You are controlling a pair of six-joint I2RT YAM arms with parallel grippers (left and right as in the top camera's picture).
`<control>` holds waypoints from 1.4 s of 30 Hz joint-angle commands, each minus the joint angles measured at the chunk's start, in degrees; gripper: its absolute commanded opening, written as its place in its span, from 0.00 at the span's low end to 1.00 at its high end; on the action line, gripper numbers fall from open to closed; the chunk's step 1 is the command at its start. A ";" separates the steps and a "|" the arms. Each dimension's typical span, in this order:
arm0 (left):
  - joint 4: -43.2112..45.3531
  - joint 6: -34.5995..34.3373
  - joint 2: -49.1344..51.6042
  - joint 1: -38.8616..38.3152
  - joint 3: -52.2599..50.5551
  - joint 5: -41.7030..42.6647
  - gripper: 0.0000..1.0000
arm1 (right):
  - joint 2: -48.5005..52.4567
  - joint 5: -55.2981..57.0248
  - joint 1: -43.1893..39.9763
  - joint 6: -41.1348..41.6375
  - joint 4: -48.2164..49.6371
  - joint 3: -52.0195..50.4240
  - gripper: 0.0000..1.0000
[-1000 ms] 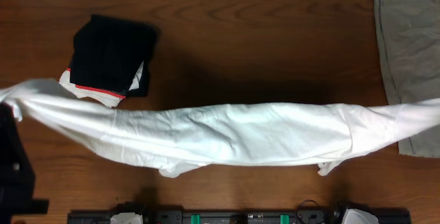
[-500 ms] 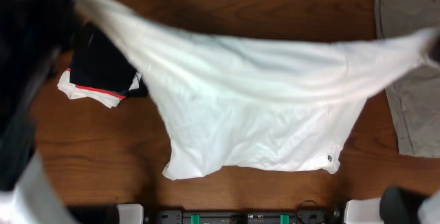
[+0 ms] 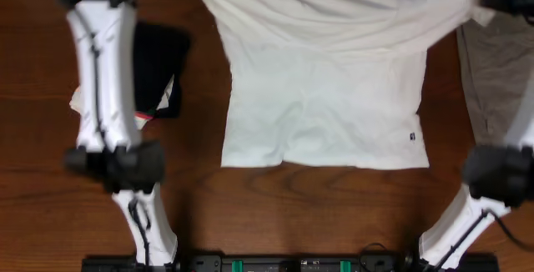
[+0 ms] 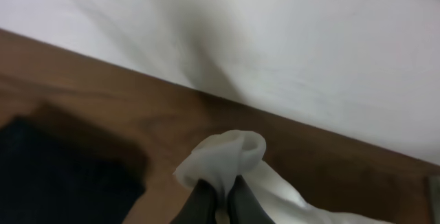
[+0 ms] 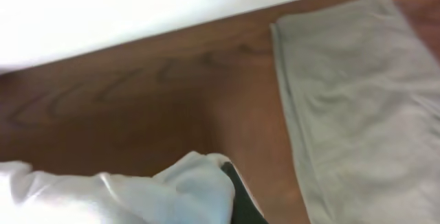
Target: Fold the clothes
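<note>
**Shirt stretched wide, both claws clamped**

Looking down on a white T-shirt spread over the far half of the wooden table, hem toward the near edge, small black tag at the hem's right corner. Lying mostly flat through the body, pulled taut along the top edge between the two arms.

Got the left gripper pinched tight on a bunch of white fabric at the shirt's top left corner, with cloth puffing out above the closed fingers. Same deal with the right gripper, clamped on a wad of the shirt at the top right corner. Only seeing one dark finger in that wrist view, so probably a sleeve end in there, but hard to call.

Also spotting a black folded garment left of the shirt, partly behind the left arm, with a bit of red edge peeking out. Over on the right, a flat olive-grey cloth near the shirt's side, with the right arm crossing over it.
</note>
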 commanded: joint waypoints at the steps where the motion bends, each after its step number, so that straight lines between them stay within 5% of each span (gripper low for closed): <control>1: 3.80 1.62 6.99 -1.07 0.04 -0.24 0.06 | 7.34 -2.45 2.19 -1.07 4.09 0.09 0.11; 3: 6.91 2.03 11.34 -1.46 0.04 -0.22 0.13 | 11.58 -2.45 3.15 -2.19 7.74 0.09 0.49; 6: 10.38 6.34 16.65 -1.64 0.04 -0.20 0.82 | 17.25 -2.21 4.48 -4.98 12.17 0.09 0.99; 8: 10.84 9.99 18.08 -1.62 0.04 -0.22 0.99 | 18.88 -2.19 5.03 -7.13 13.31 0.09 0.99; 17: 2.47 11.47 9.81 -2.19 0.11 1.51 0.99 | 11.02 -2.45 5.55 -7.85 4.72 0.17 0.99; 18: 0.02 11.47 8.39 -2.45 0.11 2.40 0.91 | 9.42 -2.56 5.55 -7.82 1.57 0.17 0.99; 20: -6.23 11.47 5.53 -3.13 0.11 4.07 0.60 | 6.73 -3.04 5.55 -7.80 -4.50 0.17 0.99; 22: -13.07 11.47 3.39 -4.02 0.11 4.24 0.09 | 4.68 -3.58 5.55 -7.52 -10.82 0.17 0.99; 23: -16.37 11.45 2.62 -4.52 0.11 4.24 0.06 | 3.96 -3.61 5.53 -6.91 -13.25 0.17 0.98; 25: -22.71 11.47 1.42 -5.79 0.11 4.22 0.06 | 2.80 -4.22 5.49 -6.75 -17.79 0.17 0.80; 27: -26.64 11.47 0.85 -6.82 0.11 4.02 0.06 | 2.16 -4.87 5.49 -6.75 -20.96 0.17 0.43; 28: -28.76 11.50 0.50 -7.39 0.11 4.00 0.06 | 1.95 -5.25 5.49 -6.75 -23.02 0.17 0.06; 29: -30.62 11.52 0.07 -7.80 0.11 3.98 0.06 | 1.75 -5.22 5.49 -6.75 -24.94 0.17 0.01; 34: -38.25 11.02 -3.63 -10.40 0.11 2.32 0.06 | -1.49 -5.25 5.64 -6.05 -28.04 -4.02 0.02; 42: -40.89 6.80 -6.95 -16.65 -0.11 -1.27 0.06 | -12.85 -5.22 7.04 -4.59 -22.93 -25.68 0.02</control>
